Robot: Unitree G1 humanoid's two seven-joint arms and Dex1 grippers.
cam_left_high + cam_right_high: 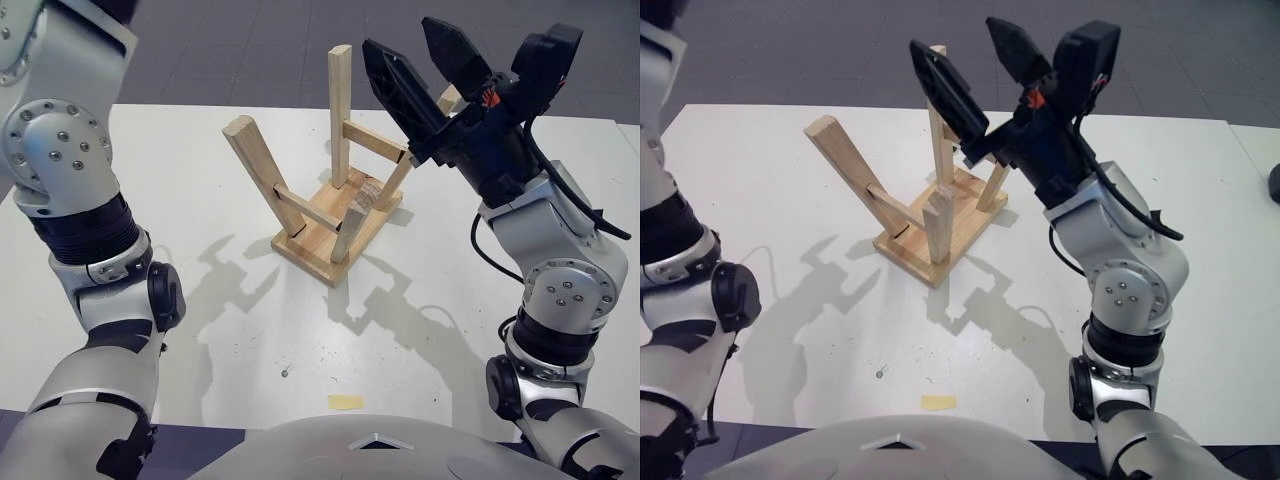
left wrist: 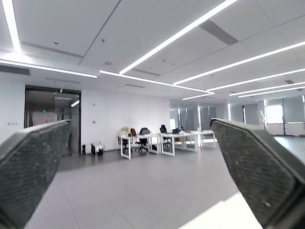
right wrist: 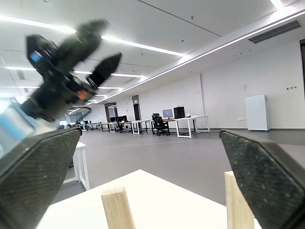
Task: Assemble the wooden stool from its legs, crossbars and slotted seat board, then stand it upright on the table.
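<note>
Right wrist view: right claw [image 3: 150,132] gapes, stool legs [image 3: 116,205] just ahead; left claw [image 2: 140,123] apart too. Best clamp one leg squarely.

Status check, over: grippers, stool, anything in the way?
Left gripper open, holding nothing. Right gripper open over upturned legs. Stool inverted on seat board, not yet upright. Tape scrap near table front edge, well apart.

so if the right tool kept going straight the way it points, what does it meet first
Likely nothing: the open right tool aims up over the upturned stool, its leg tips sitting below that line. Open air beyond, though depth is unclear.
</note>
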